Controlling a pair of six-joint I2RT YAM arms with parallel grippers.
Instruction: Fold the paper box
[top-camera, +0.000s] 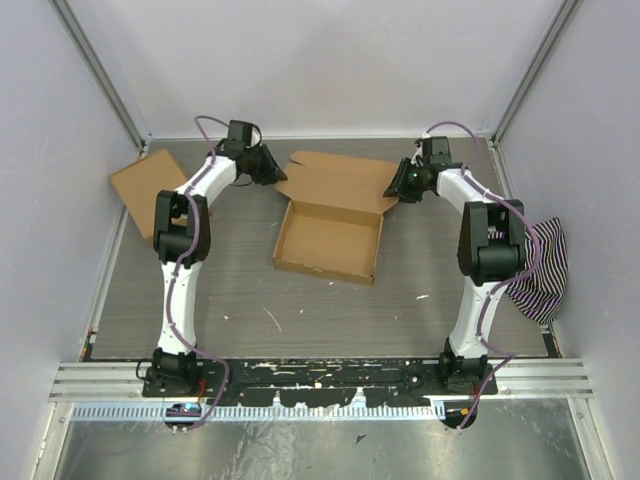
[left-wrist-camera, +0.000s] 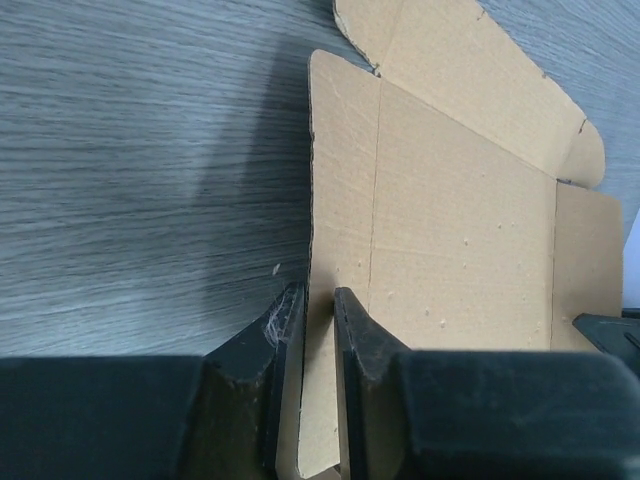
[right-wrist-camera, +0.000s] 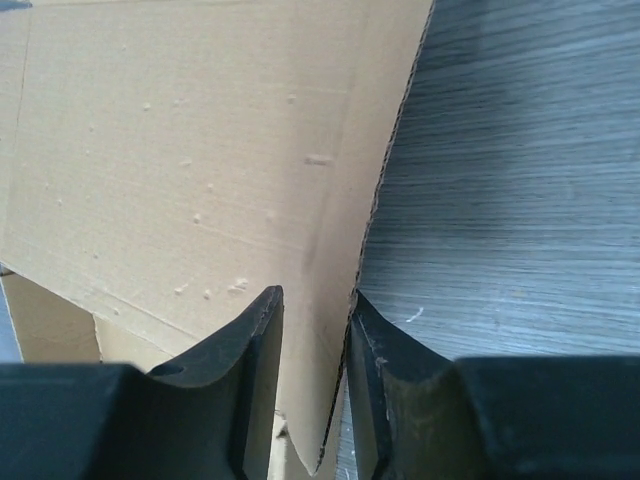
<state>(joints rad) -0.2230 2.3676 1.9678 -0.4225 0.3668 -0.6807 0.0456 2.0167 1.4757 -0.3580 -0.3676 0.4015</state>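
Note:
The paper box (top-camera: 328, 240) is a brown cardboard mailer lying open in the middle of the table, tray part nearer, lid panel (top-camera: 340, 180) spread out behind it. My left gripper (top-camera: 272, 172) is at the lid's left end. In the left wrist view its fingers (left-wrist-camera: 318, 292) are closed narrowly over the edge of a side flap of the box (left-wrist-camera: 450, 230). My right gripper (top-camera: 398, 188) is at the lid's right end. In the right wrist view its fingers (right-wrist-camera: 315, 295) straddle the box's (right-wrist-camera: 180, 150) right flap, with the cut edge against the right finger.
A second, squarish brown carton (top-camera: 150, 180) lies at the far left against the wall. A striped cloth (top-camera: 540, 265) hangs at the right edge. White walls and metal frame posts enclose the grey table (top-camera: 300, 310).

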